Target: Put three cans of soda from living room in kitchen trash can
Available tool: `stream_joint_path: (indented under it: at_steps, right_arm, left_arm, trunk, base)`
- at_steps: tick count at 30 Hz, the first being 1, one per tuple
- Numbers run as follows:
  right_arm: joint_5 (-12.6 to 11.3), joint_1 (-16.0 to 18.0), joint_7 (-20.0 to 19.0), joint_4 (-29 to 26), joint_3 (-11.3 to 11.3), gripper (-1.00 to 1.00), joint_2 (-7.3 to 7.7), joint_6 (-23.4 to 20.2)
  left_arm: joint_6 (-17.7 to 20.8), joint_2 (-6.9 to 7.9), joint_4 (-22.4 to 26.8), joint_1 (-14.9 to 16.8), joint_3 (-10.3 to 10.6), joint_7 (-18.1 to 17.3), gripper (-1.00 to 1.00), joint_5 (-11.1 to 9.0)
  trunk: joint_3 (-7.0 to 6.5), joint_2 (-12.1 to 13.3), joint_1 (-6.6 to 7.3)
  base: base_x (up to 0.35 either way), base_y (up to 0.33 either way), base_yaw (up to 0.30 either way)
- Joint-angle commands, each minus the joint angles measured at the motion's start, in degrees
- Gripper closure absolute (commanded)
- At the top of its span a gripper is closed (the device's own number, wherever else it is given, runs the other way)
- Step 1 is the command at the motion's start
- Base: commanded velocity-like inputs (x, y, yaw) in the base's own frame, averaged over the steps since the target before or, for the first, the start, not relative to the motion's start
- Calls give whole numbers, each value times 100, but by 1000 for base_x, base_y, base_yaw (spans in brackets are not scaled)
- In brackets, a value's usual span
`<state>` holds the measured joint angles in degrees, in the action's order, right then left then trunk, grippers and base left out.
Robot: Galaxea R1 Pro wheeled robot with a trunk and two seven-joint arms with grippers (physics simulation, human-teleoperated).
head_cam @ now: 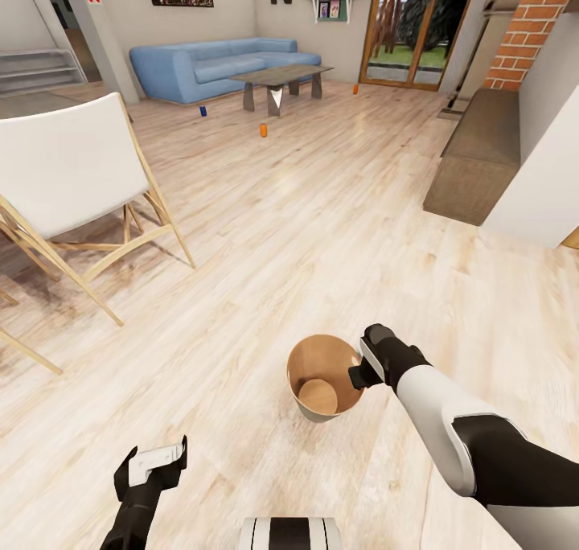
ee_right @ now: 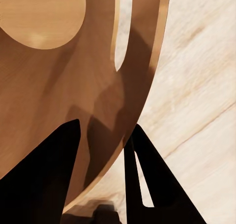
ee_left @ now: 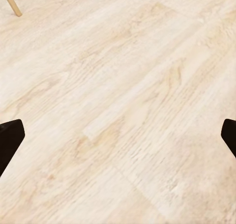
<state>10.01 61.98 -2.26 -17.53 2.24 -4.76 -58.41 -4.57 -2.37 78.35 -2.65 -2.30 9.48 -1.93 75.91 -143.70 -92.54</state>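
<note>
Nearest the head camera, the left gripper (head_cam: 161,460) hangs low over the bare light wood-plank floor (head_cam: 322,212); in its wrist view the jaws stand wide apart with nothing between them.

The right gripper (head_cam: 359,371) is at the rim of the round tapered copper-brown trash can (head_cam: 310,355). Its wrist view shows one finger inside the tan wall and the other outside, the rim between them; the jaws appear closed on that rim. The bin is upright and empty, its smooth tan floor visible.

The cans stand far beyond both jaws, well apart: the dark blue soda can (head_cam: 203,111) before the long blue sofa (head_cam: 217,66), one orange soda can (head_cam: 263,130) just in front of the grey-topped low table (head_cam: 281,74), the other orange soda can (head_cam: 355,88) near the wood-framed glass doors (head_cam: 414,27).

Judgement: the step in hand is grasping the bin. To do it well:
- keep the rim pinched deep between the fingers;
- once it lifts, hold the bin level, since a one-sided grip invites swinging or slipping;
- when carrying it later, steer wide of the white folding chair (head_cam: 64,164).
</note>
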Motion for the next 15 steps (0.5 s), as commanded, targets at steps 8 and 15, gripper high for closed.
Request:
stream_joint_path:
  at_steps: [8,15]
  right_arm:
    - [-100,-2,-26,-21,-30,100,7,5]
    - [-104,-2,-28,-24,-31,100,10,5]
  left_arm:
    - [-5,0,-36,1,2,1,-100,-1]
    - [-8,-2,-62,1,9,1,-100,-7]
  trunk:
    - [1,0,-1]
    - [1,0,-1]
  base:
    - [0,0,0]
    - [0,0,0]
